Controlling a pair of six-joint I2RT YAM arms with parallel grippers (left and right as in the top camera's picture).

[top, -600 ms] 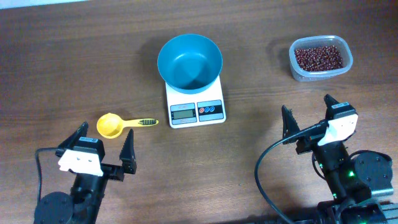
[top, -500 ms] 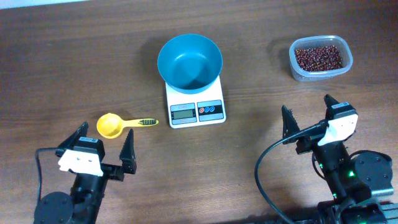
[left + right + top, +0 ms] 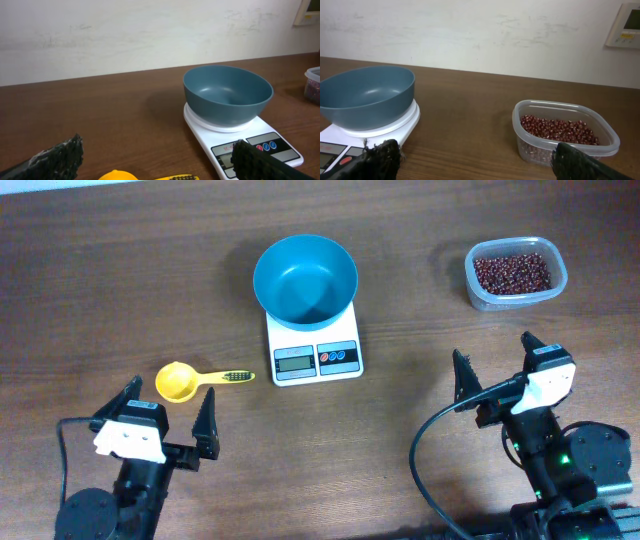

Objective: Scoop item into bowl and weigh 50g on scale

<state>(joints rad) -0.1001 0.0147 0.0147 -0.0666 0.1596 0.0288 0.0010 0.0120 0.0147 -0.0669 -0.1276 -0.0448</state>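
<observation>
Overhead, the teal-blue bowl (image 3: 305,278) sits on the platform of the white scale (image 3: 314,360) near the middle of the wooden table (image 3: 120,270), and the scale's display and red and blue buttons face the arms. The beans (image 3: 511,273) lie in a loose heap inside a clear plastic tub (image 3: 516,301) at the far right of the table, well apart from the bowl. A yellow scoop (image 3: 180,381) lies flat on the table left of the scale, its cup to the left and its handle pointing toward the scale without touching it. The left gripper (image 3: 170,402) hangs at the near edge just in front of the scoop, fingers spread wide and gripping nothing. The right gripper (image 3: 492,345) hangs on the near side of the tub, apart from it, fingers likewise spread wide and empty. From the right wrist, the tub of beans stands ahead to the right and the bowl on the scale to the left
</observation>
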